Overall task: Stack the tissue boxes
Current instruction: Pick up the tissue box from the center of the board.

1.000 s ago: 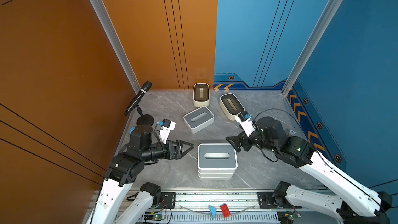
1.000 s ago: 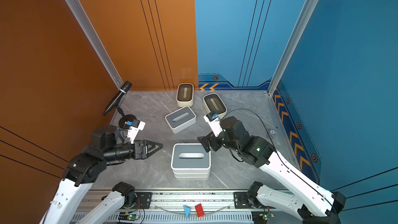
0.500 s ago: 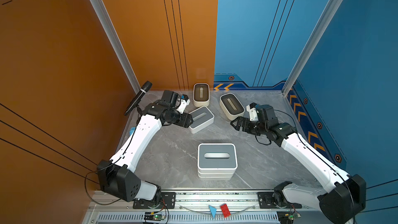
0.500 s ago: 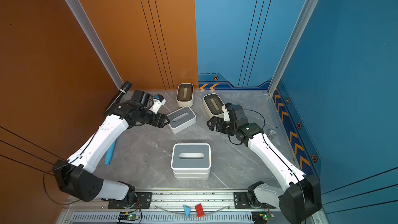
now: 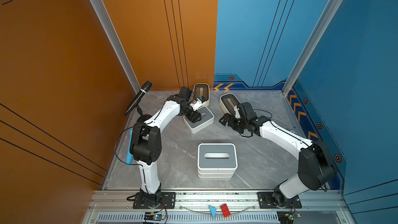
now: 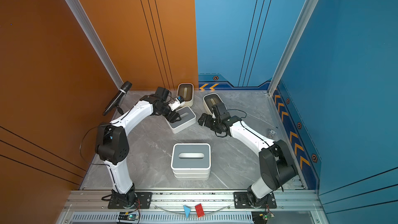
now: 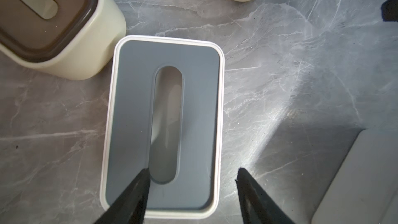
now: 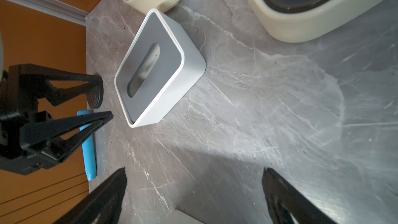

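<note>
A loose grey-lidded tissue box lies at an angle behind the table's middle. My left gripper hovers over its left end, open. One finger is over the lid by the slot's end and the other is outside the long wall. A stack of white tissue boxes with a grey lid on top stands front centre. Two brown-lidded cream boxes sit at the back. My right gripper is open and empty between the loose box and the right brown box.
A black microphone leans on its stand by the orange left wall. A blue microphone lies along that wall. Walls close the back and both sides. The metal rail runs along the front.
My left arm has swung from the front left out to the loose grey-lidded box, and its jaws have narrowed. My right arm has drawn back toward the right brown box, still open.
</note>
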